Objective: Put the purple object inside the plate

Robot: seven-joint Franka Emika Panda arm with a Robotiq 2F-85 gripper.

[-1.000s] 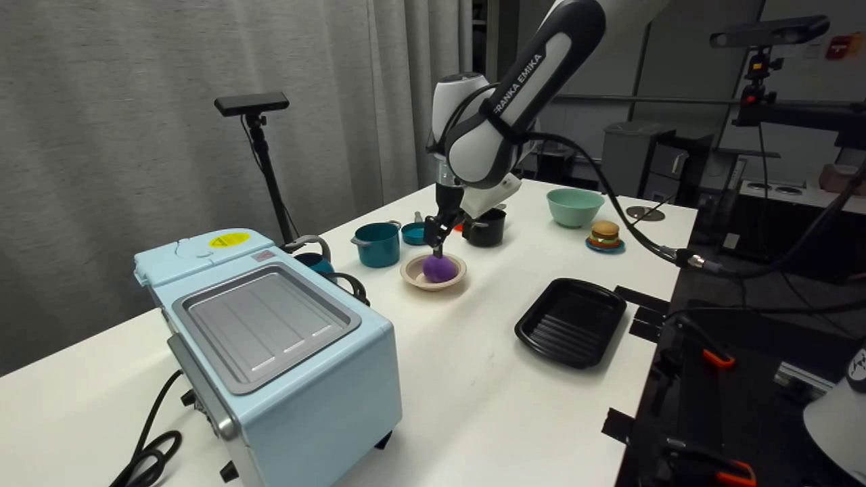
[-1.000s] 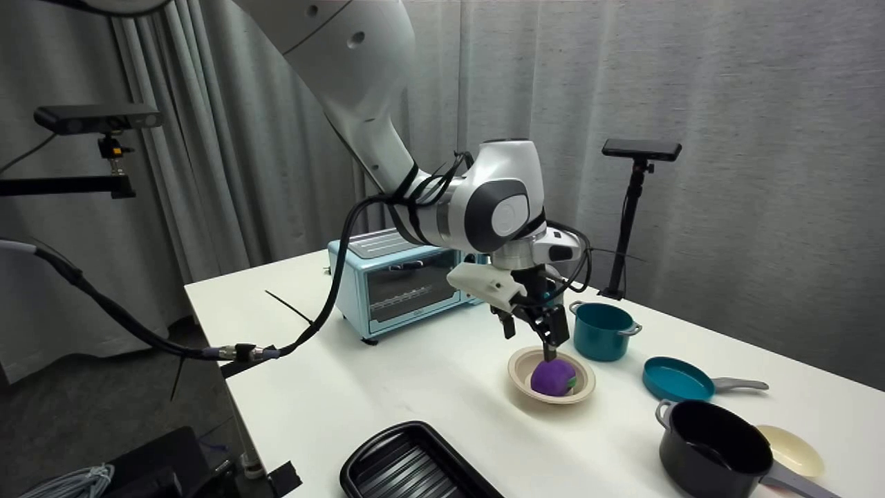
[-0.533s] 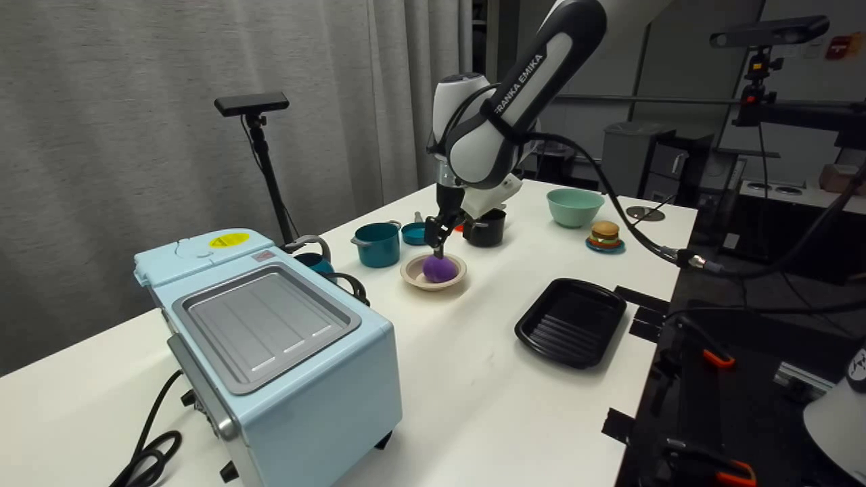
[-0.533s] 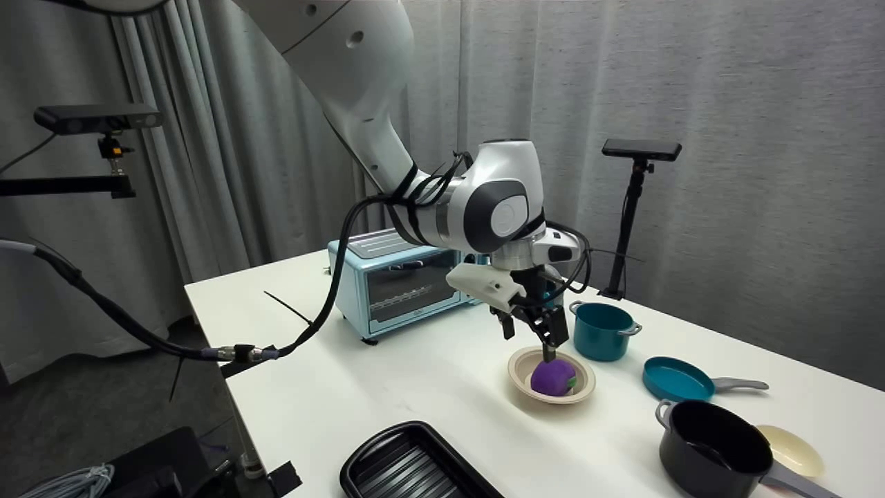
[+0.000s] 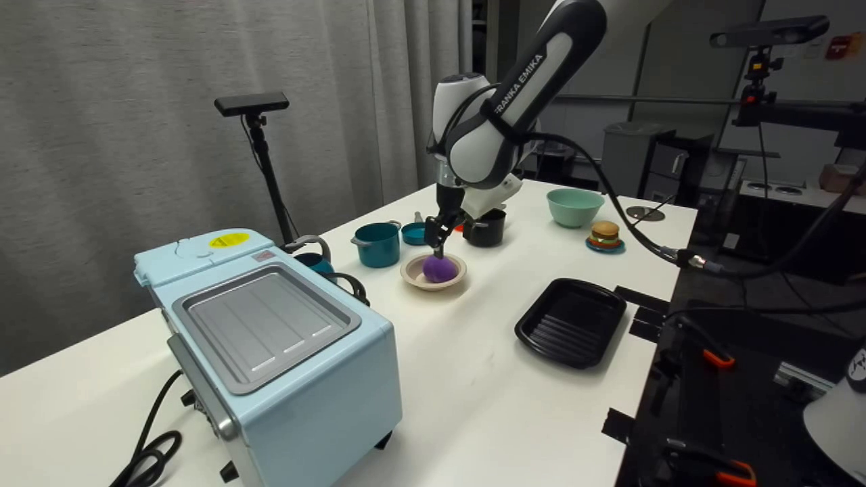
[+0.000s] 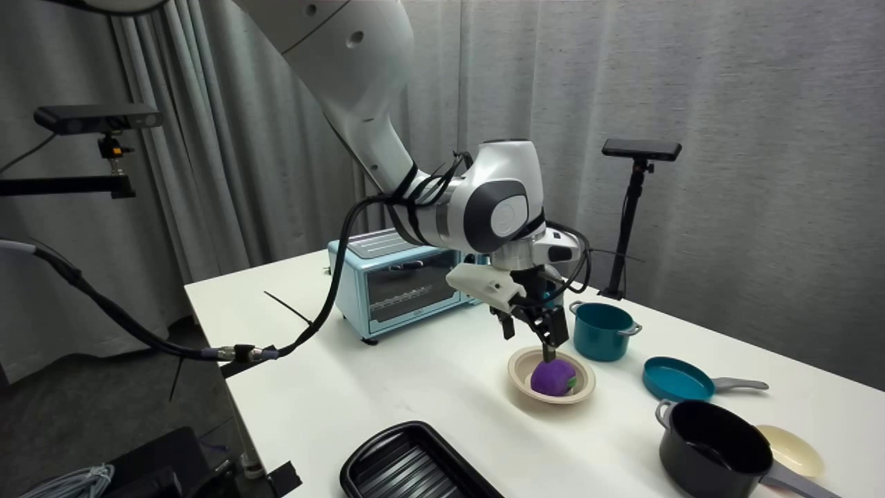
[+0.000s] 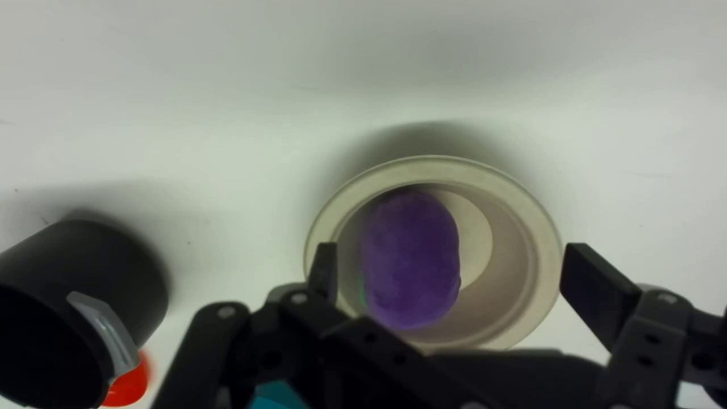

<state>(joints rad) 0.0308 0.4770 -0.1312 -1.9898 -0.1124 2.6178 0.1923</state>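
The purple object (image 7: 412,258) lies inside the beige plate (image 7: 542,250). It rests toward one side of the dish in the wrist view. In both exterior views the purple object (image 5: 439,269) (image 6: 552,378) sits in the plate (image 5: 410,274) (image 6: 586,391) on the white table. A bit of green shows at its end in an exterior view. My gripper (image 7: 454,270) is open, its two fingers wide apart and holding nothing. It hangs just above the plate, and the gripper (image 6: 529,340) has one fingertip close over the purple object; whether they touch, I cannot tell.
A teal pot (image 6: 603,332), a teal pan (image 6: 677,378) and a black pot (image 6: 715,449) stand near the plate. A black ridged tray (image 5: 572,323), a light teal bowl (image 5: 575,207), a toy burger (image 5: 604,234) and a light blue oven (image 5: 325,406) are also on the table.
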